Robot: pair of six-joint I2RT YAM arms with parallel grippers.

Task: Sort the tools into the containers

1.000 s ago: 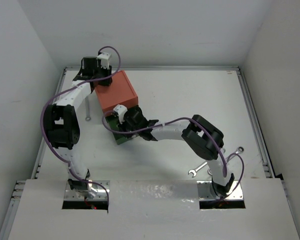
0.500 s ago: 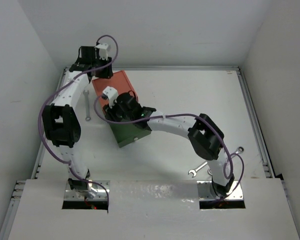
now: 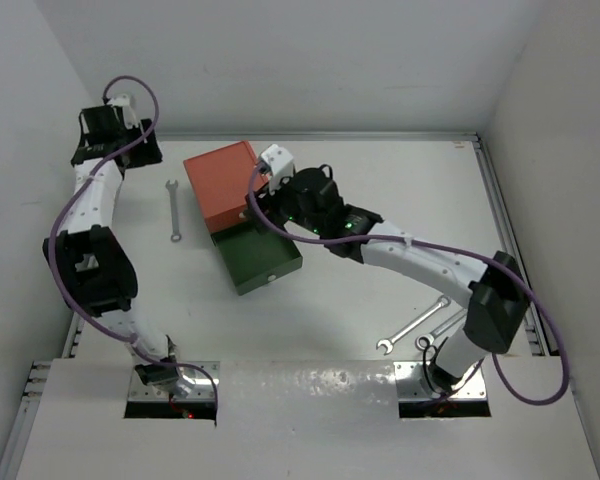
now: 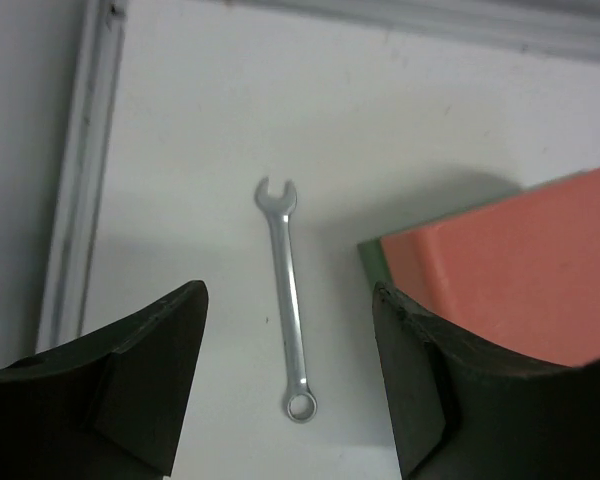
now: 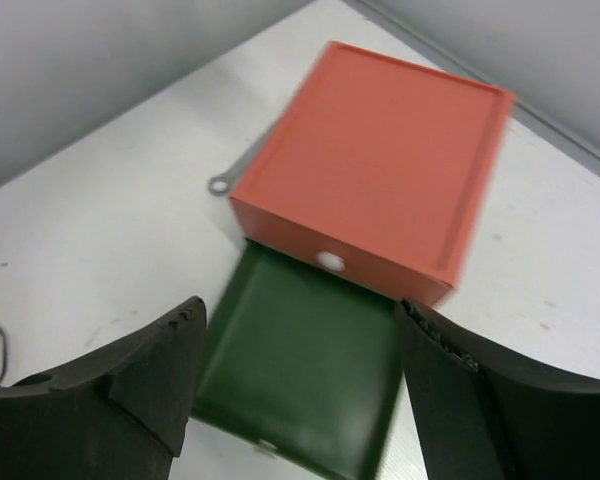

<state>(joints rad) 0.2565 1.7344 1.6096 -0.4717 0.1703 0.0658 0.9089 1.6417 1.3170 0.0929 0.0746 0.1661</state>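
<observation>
The containers form one small box: the orange-red upper drawer (image 3: 225, 183) (image 5: 380, 150) is pushed in. The dark green lower drawer (image 3: 261, 256) (image 5: 300, 380) is pulled out toward me, and nothing shows inside it. One silver wrench (image 3: 174, 210) (image 4: 288, 320) lies left of the box. Two more wrenches (image 3: 412, 326) lie near the right arm's base. My left gripper (image 3: 115, 150) (image 4: 288, 296) hangs open high above the left wrench. My right gripper (image 3: 280, 203) (image 5: 302, 310) is open above the green drawer, holding nothing. No hex key shows.
White walls close in the table on three sides, with a metal rail (image 3: 508, 240) along its edges. The left arm is stretched into the far left corner. Purple cables (image 3: 540, 370) loop off both arms. The white knob (image 5: 330, 260) marks the orange drawer's front.
Both grippers have opened and drawn away from the box. The left arm swung into the far left corner, the right rose above the green drawer. The green drawer now stands pulled out.
</observation>
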